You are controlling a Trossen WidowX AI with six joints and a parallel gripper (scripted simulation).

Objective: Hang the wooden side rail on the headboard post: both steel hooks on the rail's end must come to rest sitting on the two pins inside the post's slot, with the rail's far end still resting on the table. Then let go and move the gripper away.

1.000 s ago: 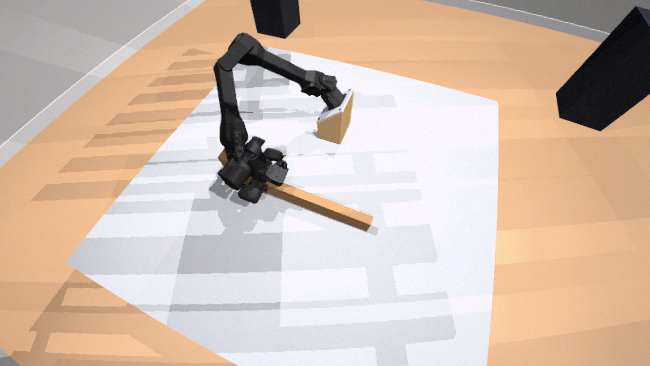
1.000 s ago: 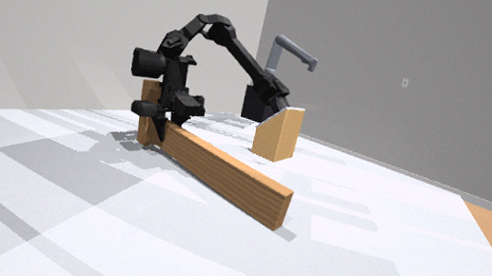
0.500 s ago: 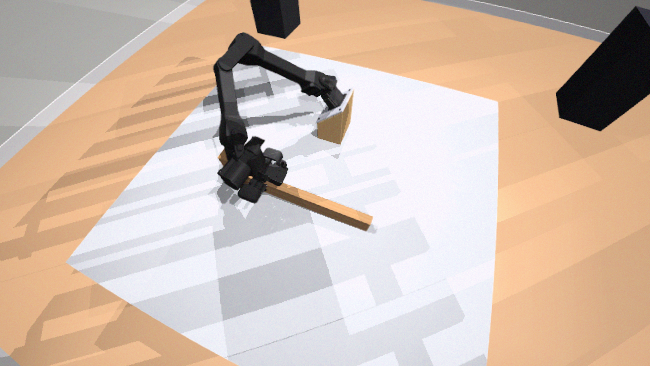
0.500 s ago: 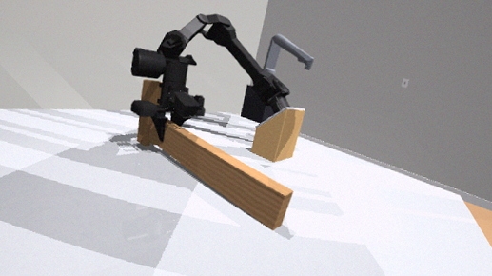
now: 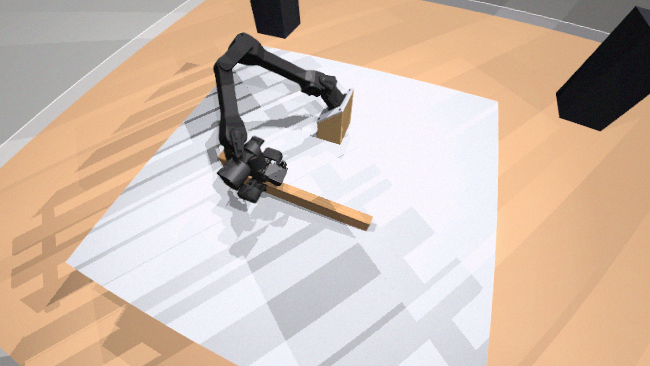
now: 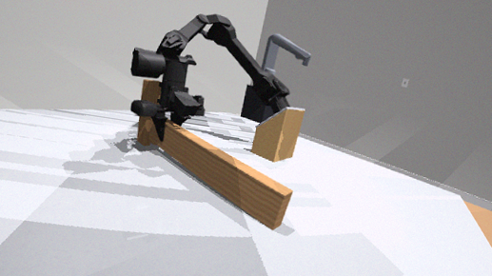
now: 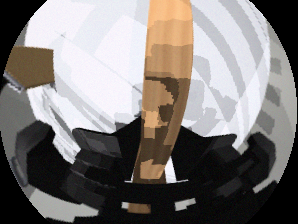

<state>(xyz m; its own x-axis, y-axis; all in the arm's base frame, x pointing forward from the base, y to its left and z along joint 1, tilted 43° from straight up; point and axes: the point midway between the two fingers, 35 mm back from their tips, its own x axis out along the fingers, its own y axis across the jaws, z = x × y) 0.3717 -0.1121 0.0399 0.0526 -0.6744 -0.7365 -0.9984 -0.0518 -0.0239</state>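
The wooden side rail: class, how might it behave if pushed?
The side rail looks stiff, being straight and solid. Standing on a narrow edge, it could tip if pushed sideways high up. Its flat faces suggest sliding, not rolling.
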